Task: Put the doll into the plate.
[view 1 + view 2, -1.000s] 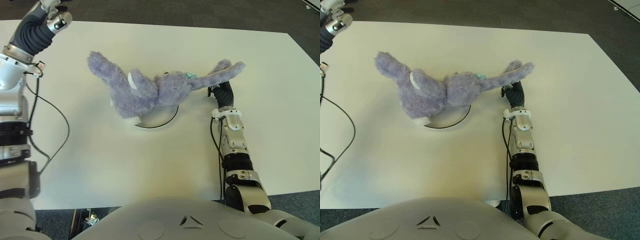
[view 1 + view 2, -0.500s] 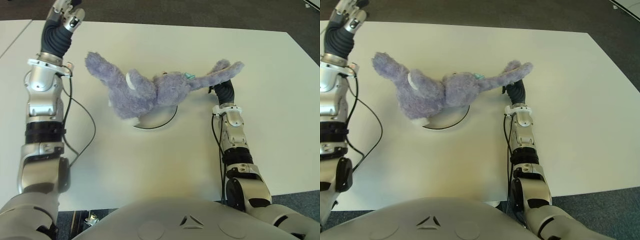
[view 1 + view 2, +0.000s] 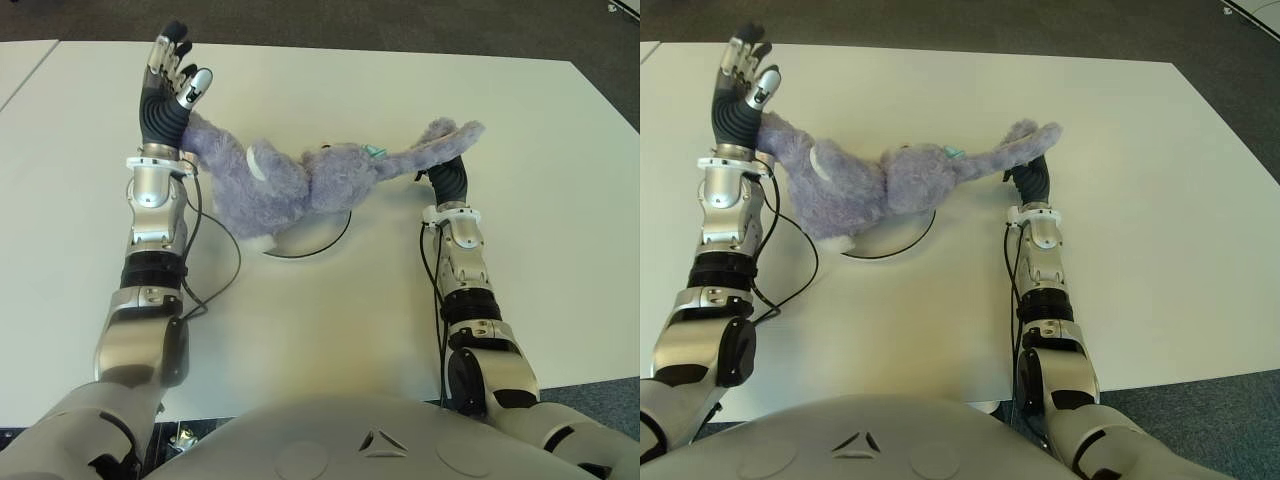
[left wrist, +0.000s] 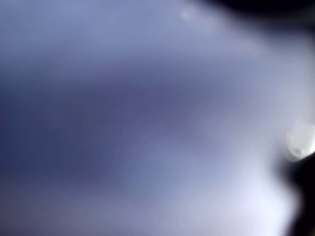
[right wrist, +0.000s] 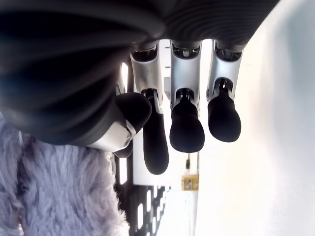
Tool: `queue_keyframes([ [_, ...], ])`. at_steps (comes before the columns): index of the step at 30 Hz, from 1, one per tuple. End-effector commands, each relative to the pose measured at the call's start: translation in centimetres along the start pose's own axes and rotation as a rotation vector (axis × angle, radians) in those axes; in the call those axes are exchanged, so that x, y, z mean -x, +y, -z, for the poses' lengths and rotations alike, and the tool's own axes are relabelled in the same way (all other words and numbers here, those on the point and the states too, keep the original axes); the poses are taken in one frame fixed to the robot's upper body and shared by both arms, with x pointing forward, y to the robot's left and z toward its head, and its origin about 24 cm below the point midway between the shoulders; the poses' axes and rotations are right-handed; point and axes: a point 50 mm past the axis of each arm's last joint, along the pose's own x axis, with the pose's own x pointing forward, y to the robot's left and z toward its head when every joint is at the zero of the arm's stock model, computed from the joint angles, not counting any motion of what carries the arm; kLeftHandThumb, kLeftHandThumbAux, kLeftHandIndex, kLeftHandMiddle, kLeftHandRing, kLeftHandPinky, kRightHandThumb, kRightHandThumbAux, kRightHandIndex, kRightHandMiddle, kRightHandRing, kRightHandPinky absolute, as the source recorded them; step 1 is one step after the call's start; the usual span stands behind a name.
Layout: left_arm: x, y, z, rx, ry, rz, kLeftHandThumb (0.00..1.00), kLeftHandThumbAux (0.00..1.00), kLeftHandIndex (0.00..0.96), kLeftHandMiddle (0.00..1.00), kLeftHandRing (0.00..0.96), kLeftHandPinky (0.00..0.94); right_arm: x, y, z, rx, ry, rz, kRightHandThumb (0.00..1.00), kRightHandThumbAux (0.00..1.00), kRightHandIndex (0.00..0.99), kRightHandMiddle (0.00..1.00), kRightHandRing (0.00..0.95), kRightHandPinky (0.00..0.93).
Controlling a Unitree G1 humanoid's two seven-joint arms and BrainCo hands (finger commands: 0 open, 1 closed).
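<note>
**Doll draped over plate, a hand at each end**

Doll (image 3: 300,180): fluffy lavender plush, long and floppy, a pale patch on its side and a small teal tag near the middle. Its bulky middle lies over the plate (image 3: 325,235), a round, flat white dish with a dark rim, mostly covered, only the 5 o'clock arc showing. One limb stretches out toward 2 o'clock, another toward 10 o'clock. All sits on a smooth matte white table (image 3: 330,330).

Left hand (image 3: 170,85): at the doll's 10 o'clock end, forearm straight up the table, palm at the fur, fingers (image 3: 178,55) extended and slightly apart, not closed on anything. Its wrist view is filled with blurred purple fur, so actual contact can't be told.

Right hand (image 3: 447,178): at the 2 o'clock limb, partly tucked under the fur. In the right wrist view the fingers (image 5: 186,130) hang straight and apart, thumb beside the fur, nothing clamped.

Dark carpet floor (image 3: 400,25) lies beyond the table's far edge.
</note>
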Motion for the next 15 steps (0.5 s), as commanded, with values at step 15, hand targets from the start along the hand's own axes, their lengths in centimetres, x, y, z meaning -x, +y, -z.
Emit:
queue_keyframes([
  [15,3.0,0.0,2.3,0.135,0.005,-0.08,0.142,0.485,0.227,0.3,0.347,0.421,3.7,0.5,4.1,-0.056,0.193,0.116,0.849,0.674,0.424,0.582,0.775,0.742],
])
